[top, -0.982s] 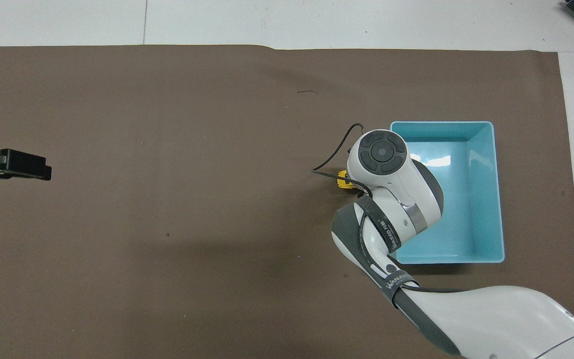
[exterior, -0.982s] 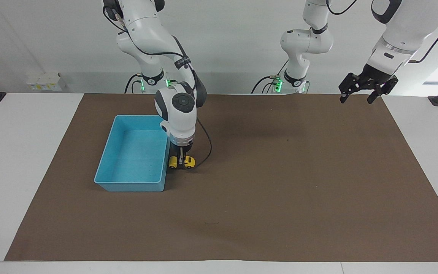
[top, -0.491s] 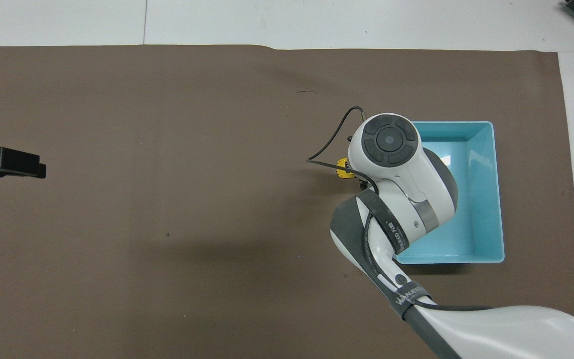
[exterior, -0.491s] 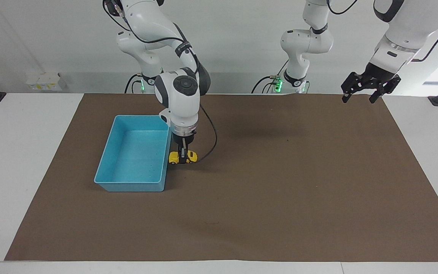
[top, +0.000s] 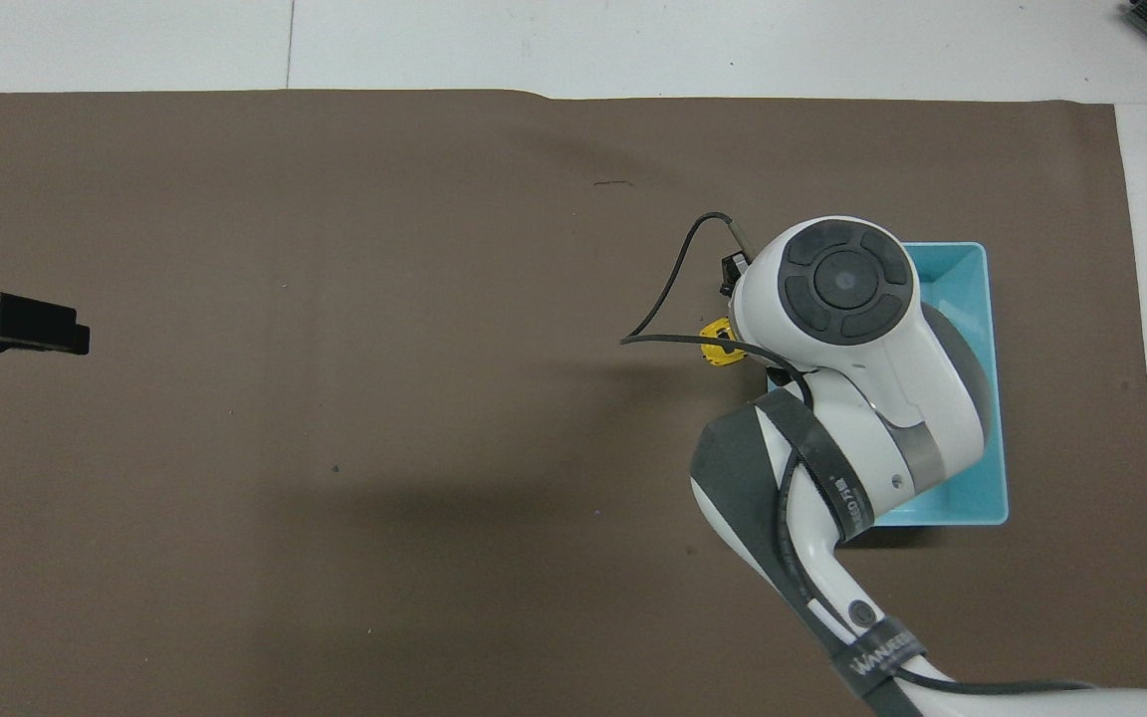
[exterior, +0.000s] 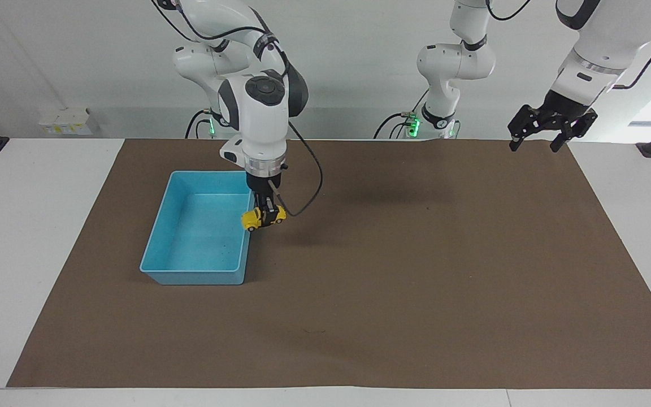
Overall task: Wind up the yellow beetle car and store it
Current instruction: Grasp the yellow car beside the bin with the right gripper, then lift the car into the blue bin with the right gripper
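Observation:
The yellow beetle car (exterior: 252, 220) is a tiny yellow toy with black wheels. My right gripper (exterior: 267, 216) is shut on it and holds it tilted in the air, over the side wall of the light blue bin (exterior: 190, 277) that faces the left arm's end. In the overhead view only a corner of the car (top: 714, 346) shows beside my right wrist, which covers much of the bin (top: 994, 398). My left gripper (exterior: 533, 142) waits open and empty, raised over the mat's edge at the left arm's end; it also shows in the overhead view (top: 16, 325).
A brown mat (exterior: 416, 271) covers the white table. The inside of the bin holds nothing that I can see. A black cable (exterior: 308, 192) loops from my right wrist beside the car.
My right gripper has lifted the car off the mat beside the bin and carried it up and toward the bin's wall. The left gripper has barely moved.

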